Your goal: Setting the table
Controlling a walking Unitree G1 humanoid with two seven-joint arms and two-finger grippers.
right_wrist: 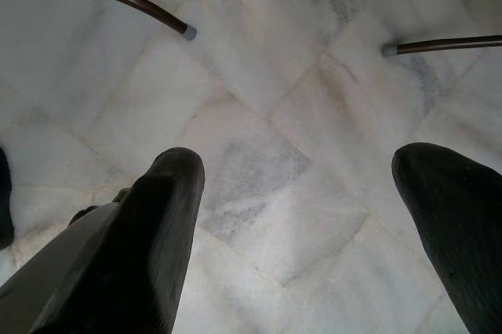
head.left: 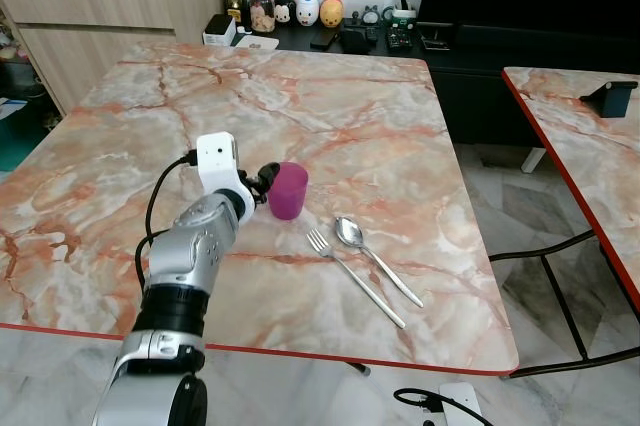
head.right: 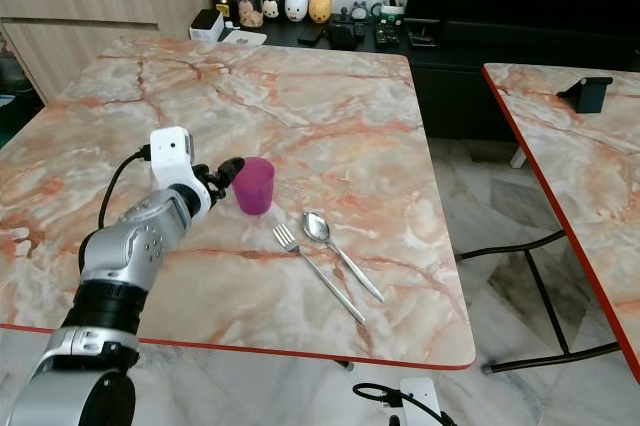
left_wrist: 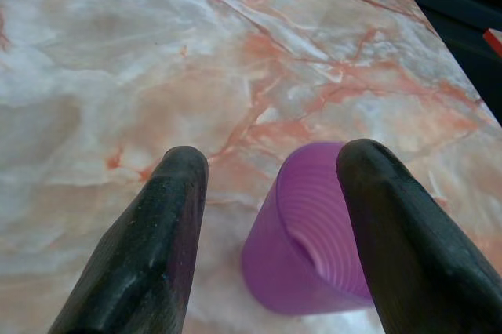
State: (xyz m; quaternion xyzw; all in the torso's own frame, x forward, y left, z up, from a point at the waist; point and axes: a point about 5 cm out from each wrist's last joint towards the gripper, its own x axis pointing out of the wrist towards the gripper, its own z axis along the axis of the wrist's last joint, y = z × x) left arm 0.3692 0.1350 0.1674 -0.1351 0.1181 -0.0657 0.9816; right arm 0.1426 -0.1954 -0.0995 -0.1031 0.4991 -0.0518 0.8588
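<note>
While left tool (left_wrist: 271, 185) gapes, ribbed translucent purple cup (head.left: 287, 191) upright, right tool (right_wrist: 314, 216) open.

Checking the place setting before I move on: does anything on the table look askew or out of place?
Slightly. The fork and spoon lie side by side but slanted against the table edge. The purple cup stands upright, nothing spilled, with the open left tool at it.

The silver left arm rises from the lower left of the frame and reaches forward toward the middle, its white wrist block uppermost. The left pincer (head.right: 226, 172) sits just ahead of that block, its two black fingers (left_wrist: 149, 248) spread apart and gripping nothing. The right pincer (right_wrist: 314, 255) points down, its fingers (right_wrist: 459, 232) spread wide.
</note>
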